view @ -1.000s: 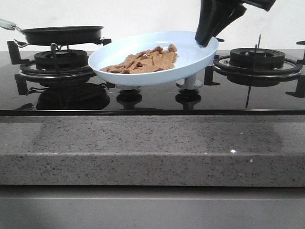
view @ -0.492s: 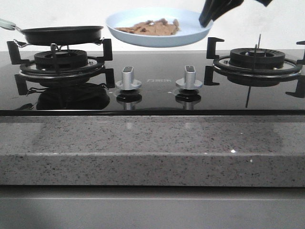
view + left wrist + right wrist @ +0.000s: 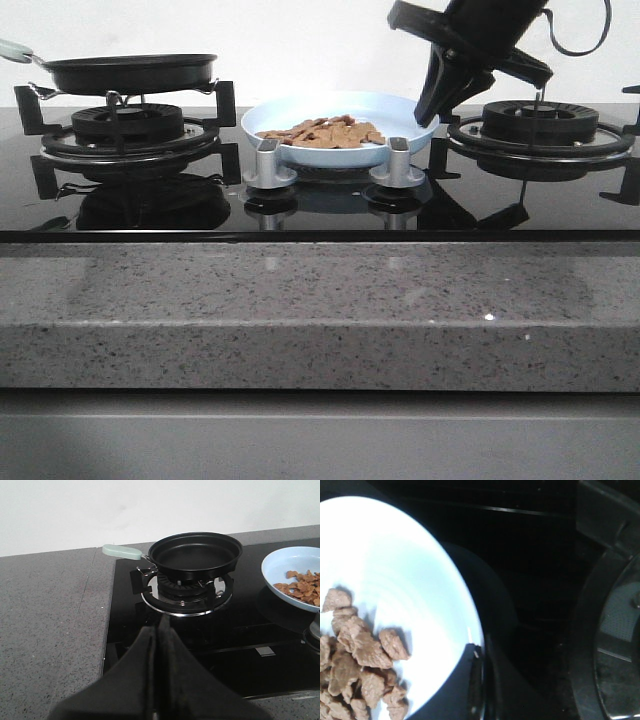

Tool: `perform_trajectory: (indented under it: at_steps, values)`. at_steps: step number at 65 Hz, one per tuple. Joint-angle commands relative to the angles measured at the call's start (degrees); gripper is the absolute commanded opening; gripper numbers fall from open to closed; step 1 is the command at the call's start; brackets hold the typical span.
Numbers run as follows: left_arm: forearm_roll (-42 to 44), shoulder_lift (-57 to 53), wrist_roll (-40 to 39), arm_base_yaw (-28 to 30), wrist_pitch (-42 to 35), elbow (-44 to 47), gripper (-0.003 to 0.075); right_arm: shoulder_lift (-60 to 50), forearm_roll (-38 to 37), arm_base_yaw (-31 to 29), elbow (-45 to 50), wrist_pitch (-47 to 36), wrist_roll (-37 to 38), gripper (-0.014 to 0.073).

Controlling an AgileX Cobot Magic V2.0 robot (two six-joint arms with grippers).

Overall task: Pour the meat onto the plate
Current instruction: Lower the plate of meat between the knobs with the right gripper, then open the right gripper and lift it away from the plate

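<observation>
In the front view's upper middle, the right gripper [image 3: 432, 108] pinches the right rim of the plate [image 3: 300, 115], meat [image 3: 325, 133] heaped leftward inside it; the left gripper [image 3: 159, 630], fingers closed on nothing, hangs farther off.

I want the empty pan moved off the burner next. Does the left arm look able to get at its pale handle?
Probably yes. The left pincer is shut and holds nothing, and it faces the pan. The handle sticks out sideways over the counter with nothing around it.
</observation>
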Motion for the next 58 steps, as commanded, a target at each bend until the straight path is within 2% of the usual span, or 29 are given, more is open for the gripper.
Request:
perform_trajectory:
  at_steps: [1, 18, 32, 46, 58]
  values:
    - [-1.23, 0.48, -0.52, -0.4, -4.53, -1.64, -0.002, -3.65, 2.75, -0.19, -2.21, -1.91, -0.26, -0.0064]
    - [-1.23, 0.48, -0.52, -0.4, -4.53, -1.64, -0.002, -3.65, 2.69, -0.19, -2.21, -0.14, -0.26, 0.0059]
    - [-1.23, 0.48, -0.52, -0.4, -4.39, -1.6, -0.002, -3.65, 2.64, -0.19, -2.21, 0.49, -0.26, 0.0086]
    - [-1.23, 0.48, -0.52, -0.4, -3.89, -0.89, -0.002, -3.65, 1.52, -0.19, -2.21, 0.49, -0.26, 0.029]
    - [-1.23, 0.48, -0.52, -0.4, -4.46, -0.89, -0.002, -4.21, -0.39, -0.19, -2.4, 1.37, -0.26, 0.0297]
